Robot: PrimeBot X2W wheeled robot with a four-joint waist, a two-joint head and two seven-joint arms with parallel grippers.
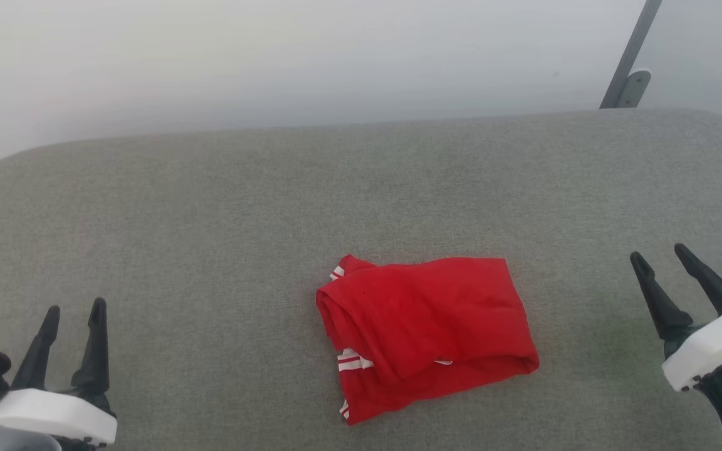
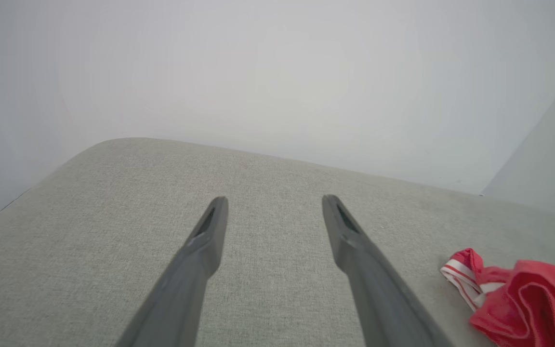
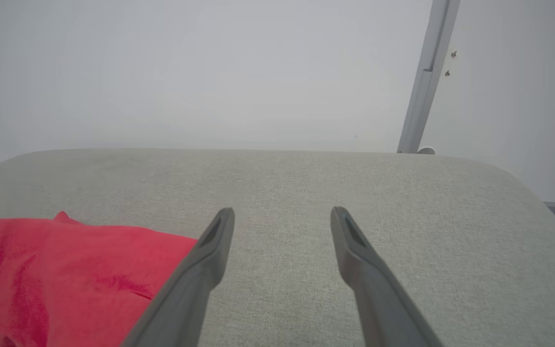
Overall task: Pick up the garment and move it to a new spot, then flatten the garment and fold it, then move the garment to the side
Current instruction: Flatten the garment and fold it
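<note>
One red garment (image 1: 427, 332), one grey table (image 1: 210, 219)

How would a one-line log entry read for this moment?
garment: rumpled on grey surface | left hand: open, empty | right hand: open, empty

- Surface (image 1: 210, 207): grey woven fabric, flat, with rounded far corners; it spans the full width of the head view.
- Wall (image 1: 273, 56): plain, pale grey-white, directly behind the surface's far edge.
- Post (image 1: 633, 50): grey metal, slanted in the head view, standing by the far right corner, before the wall.
- Bracket (image 1: 635, 84): pale, at the post's lower end.
- Light: soft, even, diffuse.
</note>
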